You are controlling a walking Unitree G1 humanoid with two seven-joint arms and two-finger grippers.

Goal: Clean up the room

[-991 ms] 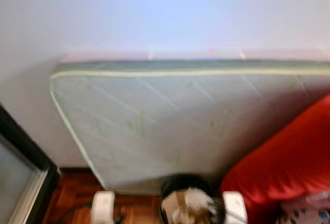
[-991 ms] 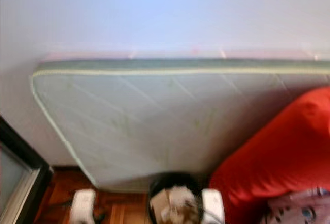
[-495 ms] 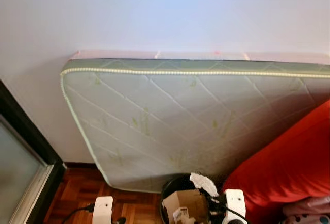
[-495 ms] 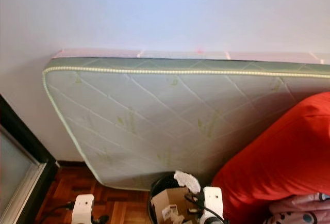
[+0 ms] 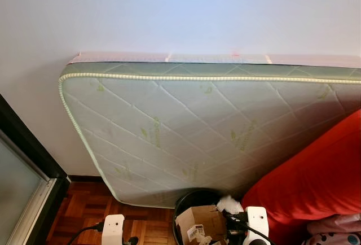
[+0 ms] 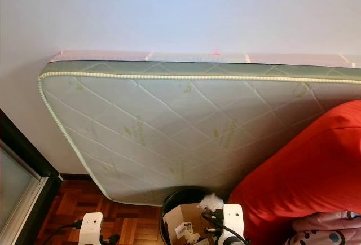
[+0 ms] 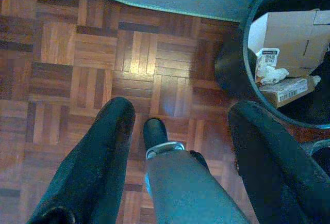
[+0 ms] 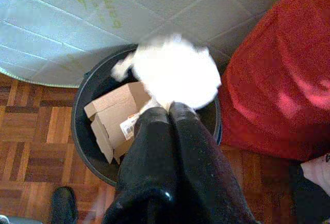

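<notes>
My right gripper [image 8: 169,111] is shut on a white crumpled wad of paper [image 8: 172,72]. It holds the wad just above the open black bin [image 8: 82,146], which stands on the floor against the mattress. Inside the bin lies a torn cardboard box [image 8: 111,115] with a printed label. The head view has the wad [image 5: 228,204] over the bin's [image 5: 194,195] right side, by my white right wrist [image 5: 256,222]. My left gripper [image 7: 181,108] hangs open over the parquet floor to the left of the bin [image 7: 247,74], with nothing between its fingers.
A quilted green-white mattress [image 5: 197,126] leans against the white wall behind the bin. A big red cushion [image 5: 316,183] presses close on the bin's right. A dark-framed glass door [image 5: 22,194] stands at the left.
The head view went from blurred to sharp and shifted slightly. The white wad in my right gripper has sunk a little lower over the bin. The left gripper stays open.
</notes>
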